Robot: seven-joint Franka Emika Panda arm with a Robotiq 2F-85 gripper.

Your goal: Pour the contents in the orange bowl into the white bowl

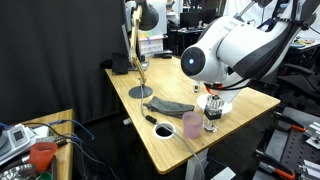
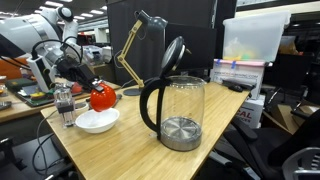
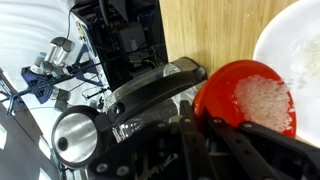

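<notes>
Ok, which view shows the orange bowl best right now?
Wrist view: the orange bowl is close up, white grains inside clearly visible, next to the white bowl. In an exterior view it is small, tilted over the white bowl; in an exterior view the arm hides it.

Bowls: two were seen, one small glossy red-orange plastic bowl and one shallow white round bowl.
Cups: two showed in an exterior view, one translucent pink cup and one red-orange cup.
Grinders: one clear grinder appeared in both exterior views.
Kettles: one clear glass electric kettle with a black handle was there.
Lamps: one desk lamp with a gold-coloured arm and round black base was there.
Mats: one flat dark grey piece, cloth or mat, was counted.
Arms: one white robot arm was counted.
Counters: one light wooden counter was counted.
</notes>
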